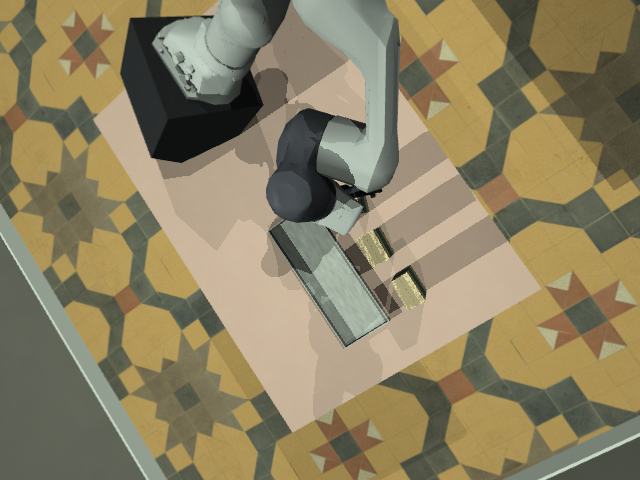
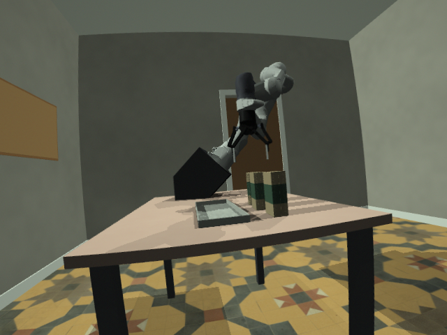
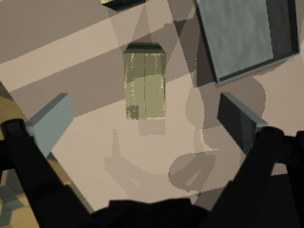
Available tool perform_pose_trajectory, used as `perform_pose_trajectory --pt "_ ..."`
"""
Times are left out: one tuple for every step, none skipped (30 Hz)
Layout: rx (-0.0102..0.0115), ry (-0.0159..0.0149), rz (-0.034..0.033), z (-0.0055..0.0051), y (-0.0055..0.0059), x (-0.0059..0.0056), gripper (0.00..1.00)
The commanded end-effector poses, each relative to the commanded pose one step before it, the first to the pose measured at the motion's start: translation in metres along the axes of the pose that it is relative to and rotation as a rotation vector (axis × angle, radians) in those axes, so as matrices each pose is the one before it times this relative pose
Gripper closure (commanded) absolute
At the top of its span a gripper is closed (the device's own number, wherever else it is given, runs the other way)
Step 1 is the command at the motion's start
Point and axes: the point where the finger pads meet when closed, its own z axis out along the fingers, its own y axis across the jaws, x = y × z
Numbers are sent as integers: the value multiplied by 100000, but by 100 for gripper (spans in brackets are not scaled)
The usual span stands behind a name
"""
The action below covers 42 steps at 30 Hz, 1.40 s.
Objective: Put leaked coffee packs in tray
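I see three coffee packs standing upright in a row on the table (image 2: pixel 151 230), just beside the long side of the tray (image 2: pixel 202 220). The near pack (image 2: pixel 276 192) and the middle pack (image 2: pixel 258 190) show tan faces with a dark green band around the middle; I can read no writing or brand on them (the printing is too coarse). The far pack (image 2: pixel 248 187) is mostly hidden behind the middle one. From the top view, each pack's narrow top runs lengthwise along the row, and the row itself runs parallel to the tray's long axis. My wrist camera looks down on one pack's top (image 3: pixel 144 85), with another's corner (image 3: pixel 121 4) at the upper edge. The gripper (image 2: pixel 249 141) hangs well above the row with its jaws spread wide, holding nothing. The arm's black base (image 2: pixel 195 176) sits tilted at the table's far end.
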Motion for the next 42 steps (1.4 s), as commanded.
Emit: perform_pose_trajectory --pt "194 356 -462 -6 -48 85 0" --pt "0 0 0 0 0 0 47" --pt "0 0 0 0 0 0 47" --pt "0 0 0 0 0 0 47" --pt "0 0 0 0 0 0 47" --pt "0 0 0 0 0 0 47" --pt "0 0 0 0 0 0 47" --pt "0 0 0 0 0 0 47" --pt "0 0 0 0 0 0 47" --pt "0 0 0 0 0 0 47" --pt "0 0 0 0 0 0 47" --pt "0 0 0 0 0 0 47" --pt "0 0 0 0 0 0 47" --pt "0 0 0 0 0 0 47" --pt "0 0 0 0 0 0 47" --pt "0 0 0 0 0 0 47" --pt "0 0 0 0 0 0 47" --pt "0 0 0 0 0 0 47" --pt "1 -1 0 24 0 1 47" --pt "3 -3 0 135 0 3 47" --pt "3 -4 1 278 3 5 47" --pt "0 0 0 386 3 7 47" --pt "0 0 0 419 3 8 47" --pt "0 0 0 372 3 7 47" --pt "2 0 -1 261 1 5 47" --pt "-1 0 0 127 2 2 47" --pt "0 0 0 22 0 0 47" --pt "0 0 0 0 0 0 47" --pt "0 0 0 0 0 0 47" --pt "0 0 0 0 0 0 47" --pt "0 0 0 0 0 0 47" --pt "0 0 0 0 0 0 47" --pt "0 0 0 0 0 0 47" --pt "0 0 0 0 0 0 47" --pt "0 0 0 0 0 0 47" --pt "0 0 0 0 0 0 47" --pt "0 0 0 0 0 0 47" --pt "0 0 0 0 0 0 47" --pt "0 0 0 0 0 0 47" --pt "0 0 0 0 0 0 47" --pt "0 0 0 0 0 0 47" --pt "0 0 0 0 0 0 47"
